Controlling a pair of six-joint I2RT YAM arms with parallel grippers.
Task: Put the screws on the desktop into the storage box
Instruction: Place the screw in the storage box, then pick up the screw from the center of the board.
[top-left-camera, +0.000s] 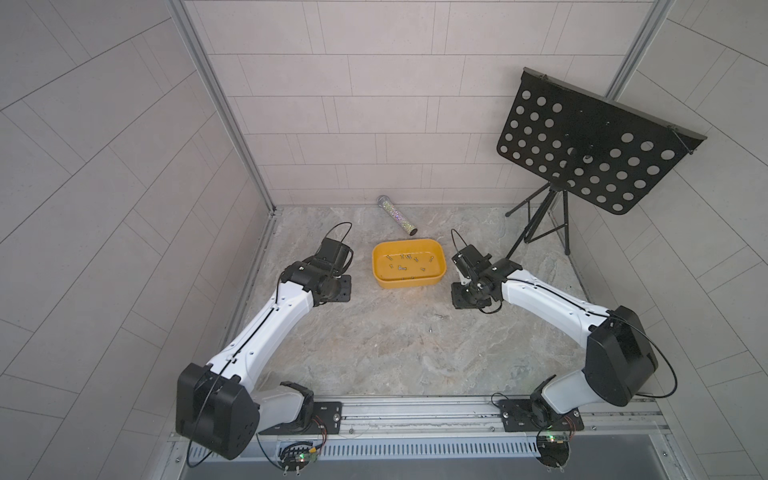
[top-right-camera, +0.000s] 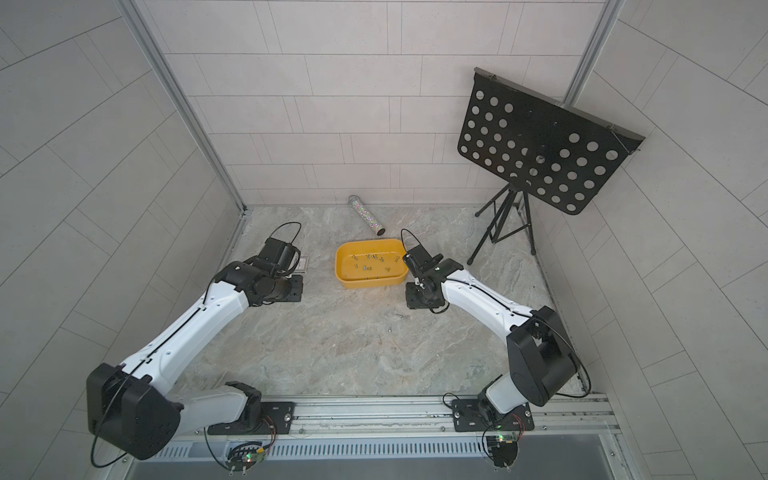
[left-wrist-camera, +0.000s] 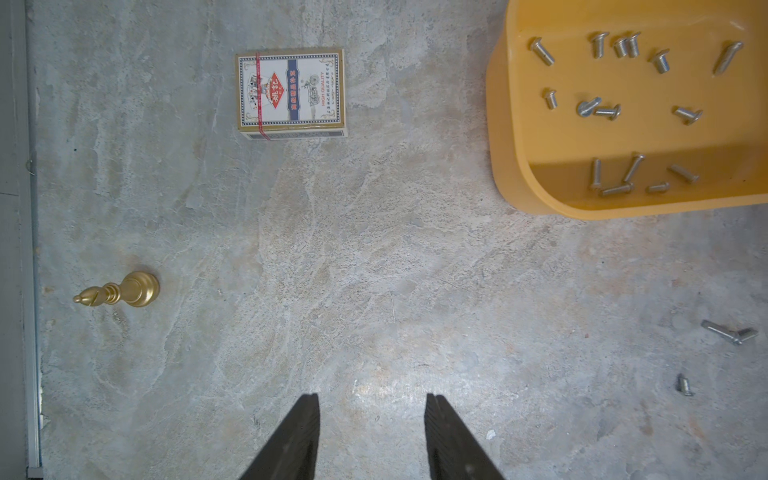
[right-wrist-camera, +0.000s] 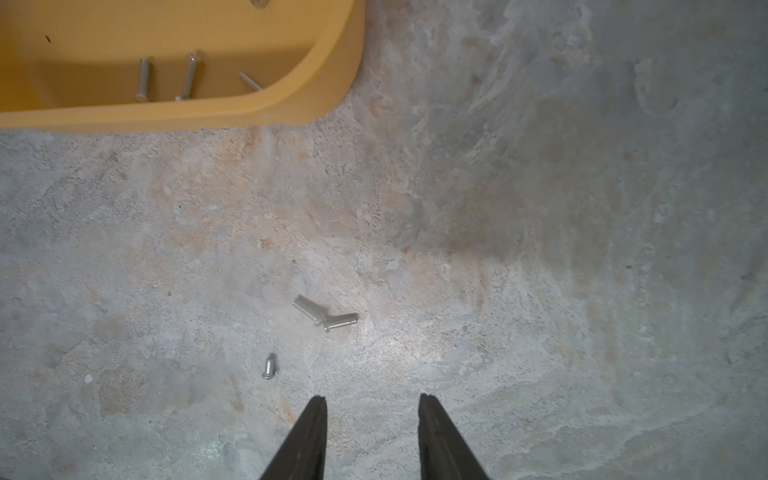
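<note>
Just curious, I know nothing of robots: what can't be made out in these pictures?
- storage box: cut off by both wrist views' edges, so its screws cannot all be counted there.
- card box: mostly behind the left arm in a top view.
- loose screws: mere specks in both top views.

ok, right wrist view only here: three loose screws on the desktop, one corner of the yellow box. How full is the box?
Observer: Roughly fifteen screws lie scattered on the storage box floor.
Operator: And the other arm?
Observer: Left hand is open and empty over bare desktop, across the box from the right hand.
Operator: Any clutter there?
Observer: A printed card box and a small brass-coloured piece lie on that side.
</note>
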